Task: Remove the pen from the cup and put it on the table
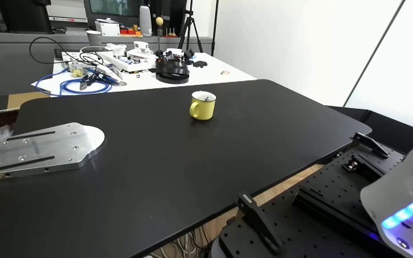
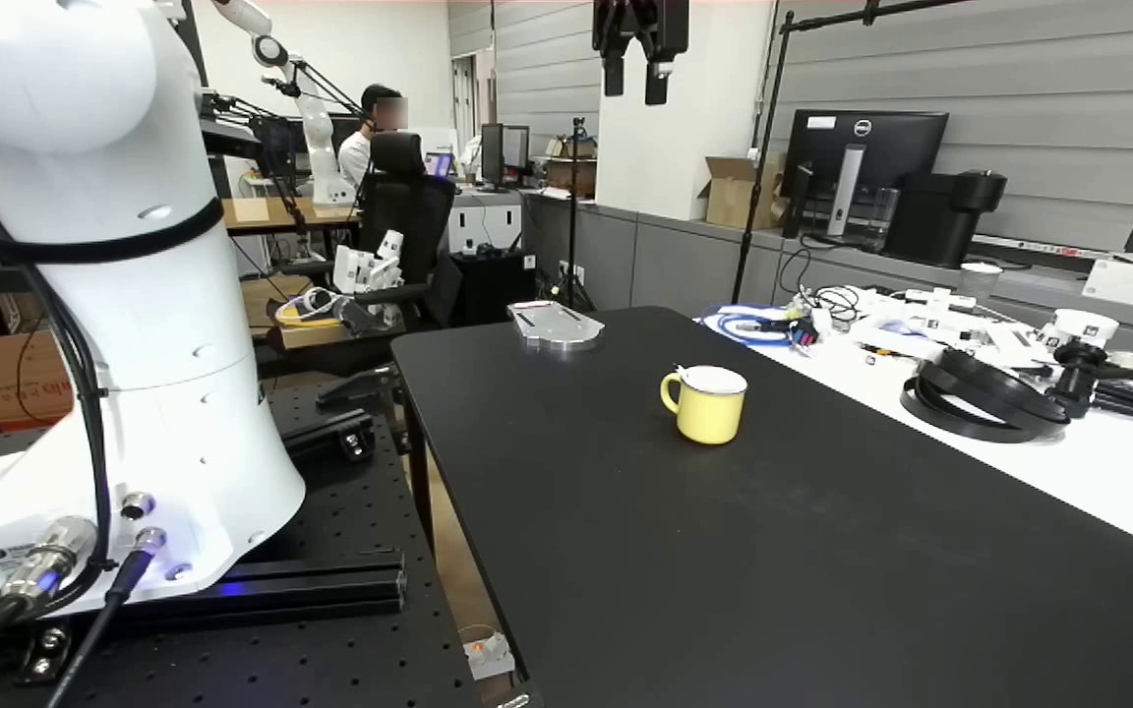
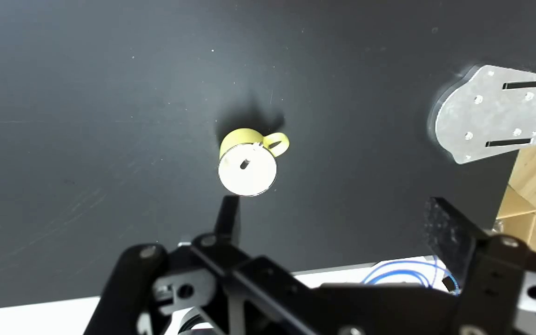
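Black table (image 1: 177, 172) with yellow cup (image 1: 203, 110), metal plate (image 1: 47, 148)

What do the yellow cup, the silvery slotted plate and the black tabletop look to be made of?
Yellow cup: smooth enamel-like coating, going by its white inside and dark rim; whether metal or ceramic lies beneath is unclear.
Silvery slotted plate: bare metal, perhaps aluminium, from its grey sheen and machined-looking holes.
Black tabletop: probably laminate or painted board; even, mostly matte, with faint scuffs in the wrist view.
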Robot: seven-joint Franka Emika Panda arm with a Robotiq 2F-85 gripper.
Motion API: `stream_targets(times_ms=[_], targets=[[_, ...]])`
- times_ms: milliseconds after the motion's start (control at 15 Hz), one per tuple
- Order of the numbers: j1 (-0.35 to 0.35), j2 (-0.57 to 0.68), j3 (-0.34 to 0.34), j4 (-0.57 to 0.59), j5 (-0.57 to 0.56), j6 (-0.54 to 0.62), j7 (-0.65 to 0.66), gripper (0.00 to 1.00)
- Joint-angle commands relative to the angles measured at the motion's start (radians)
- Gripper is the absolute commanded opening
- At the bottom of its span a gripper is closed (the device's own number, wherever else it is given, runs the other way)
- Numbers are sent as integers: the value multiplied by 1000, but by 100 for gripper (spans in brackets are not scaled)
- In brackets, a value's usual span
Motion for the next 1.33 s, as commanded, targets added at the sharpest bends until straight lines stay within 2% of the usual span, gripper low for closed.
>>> stream_targets(times_ms=[0, 200, 533, 933, 1267], targets=[[-1, 0, 1, 2, 0, -3, 0, 100], [-1, 11, 1, 13, -6, -3, -8, 100], [-9, 137, -8, 153, -22, -38, -38, 100], [-26, 371, -20, 435, -38, -121, -39, 100], [-41, 588, -36, 690, 27, -266, -33, 100]])
